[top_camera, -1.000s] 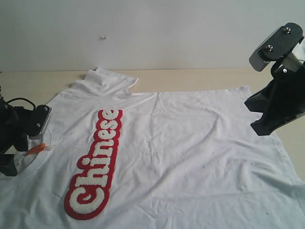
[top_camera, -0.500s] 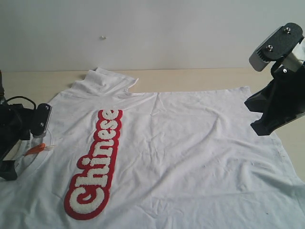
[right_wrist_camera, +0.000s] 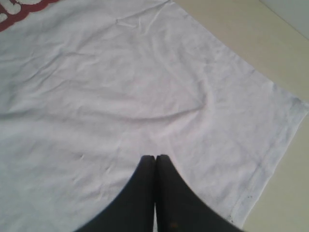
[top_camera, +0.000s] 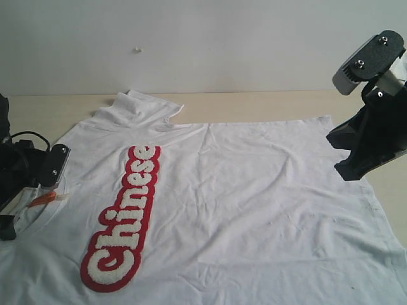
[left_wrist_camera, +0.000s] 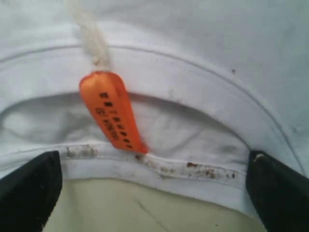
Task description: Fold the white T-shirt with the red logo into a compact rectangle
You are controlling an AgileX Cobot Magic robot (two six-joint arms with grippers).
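**White T-shirt flat on table, left jaws spread at collar, right jaws closed over hem**

White T-shirt [top_camera: 254, 210] lies spread face up and wrinkled, covering most of the table [top_camera: 267, 105], collar to the left of the exterior view, hem to the right. Red logo [top_camera: 122, 219] runs from the near edge away up the chest, left of centre, reading "Chinese"

Left gripper [left_wrist_camera: 154, 200]: jaws spread wide, one finger on each side of the ribbed collar [left_wrist_camera: 193, 87], nothing pinched. Orange neck tag [left_wrist_camera: 111, 113] lies on the inner collar between the fingers. Brown specks along the collar seam

Right gripper [right_wrist_camera: 155, 162]: fingers pressed together, holding nothing, hanging over the shirt's hem side near its far corner

Farther back: sleeve [top_camera: 143, 105] bunched and folded over at the shirt's far edge. Bare table strip behind, then plain wall [top_camera: 222, 44]
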